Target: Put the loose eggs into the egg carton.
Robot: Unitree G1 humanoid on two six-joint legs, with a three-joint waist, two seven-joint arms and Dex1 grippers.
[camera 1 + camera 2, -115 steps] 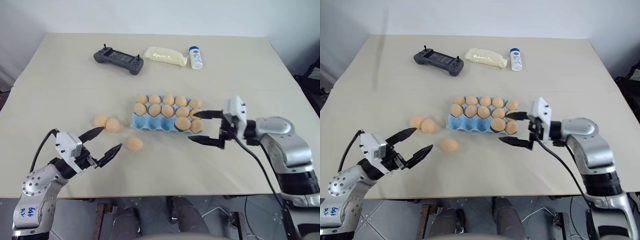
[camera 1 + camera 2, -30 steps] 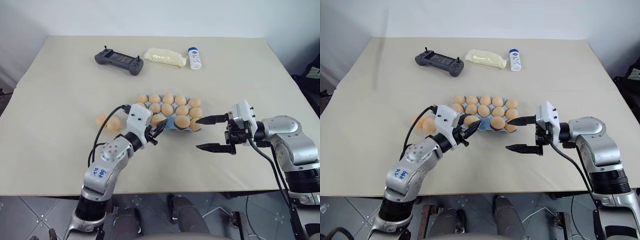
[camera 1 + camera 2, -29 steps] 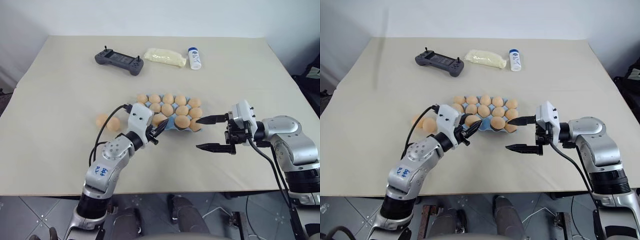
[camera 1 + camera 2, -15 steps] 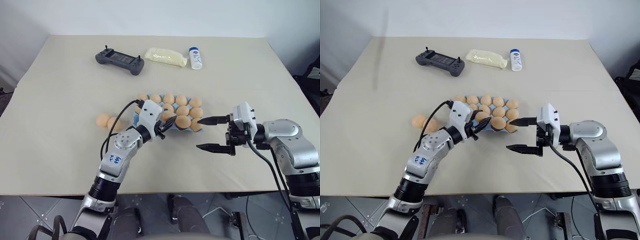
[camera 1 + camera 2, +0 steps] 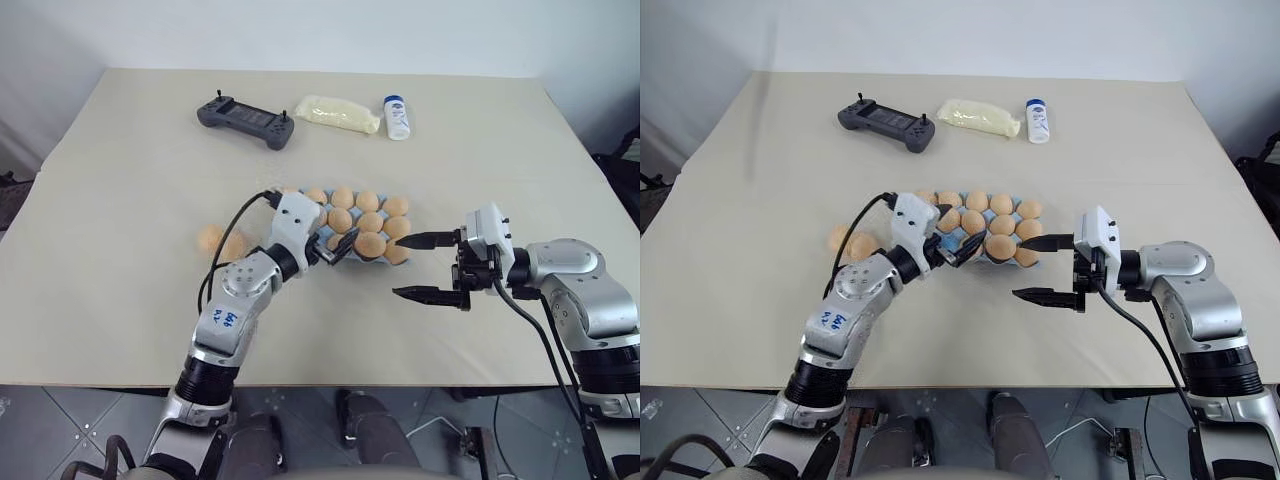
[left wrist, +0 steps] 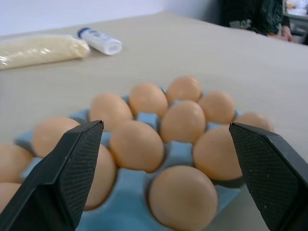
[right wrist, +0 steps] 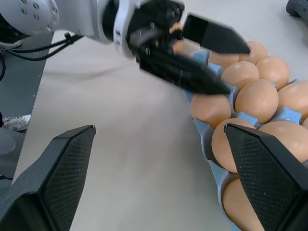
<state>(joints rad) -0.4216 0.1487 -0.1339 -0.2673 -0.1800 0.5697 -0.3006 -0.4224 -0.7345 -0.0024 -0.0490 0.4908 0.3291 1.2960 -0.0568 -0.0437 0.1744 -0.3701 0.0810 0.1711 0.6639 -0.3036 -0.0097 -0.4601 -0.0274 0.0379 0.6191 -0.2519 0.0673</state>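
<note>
Egg carton [image 5: 352, 232], light blue, at centre of the head views on the beige table [image 5: 130, 180], most cups filled with tan eggs. Two loose eggs [image 5: 220, 241] touching each other just left of the carton, partly hidden behind the left arm's cable. Left gripper [image 5: 958, 246] over the carton's near-left corner, fingers spread wide with nothing between them; left wrist view looks straight across the filled cups between the two black pads [image 6: 67, 168]. Right gripper [image 5: 420, 266] just right of the carton, near its right end but not touching, fingers also spread wide and empty. Gamepad [image 5: 245, 119], pale wrapped packet [image 5: 335, 113] and small white bottle [image 5: 398, 117] in a row at upper centre, well apart from the work. Handling judgement: eggs likely light, rigid, smooth and fragile, prone to roll on the flat top and to slip from hard pads. Best taken across the short axis at the widest part, pads on opposite sides, light closing force only. The two touching eggs probably need approach from the outer one first, to avoid nudging its neighbour. Carton thin and light, may shift if bumped.
</note>
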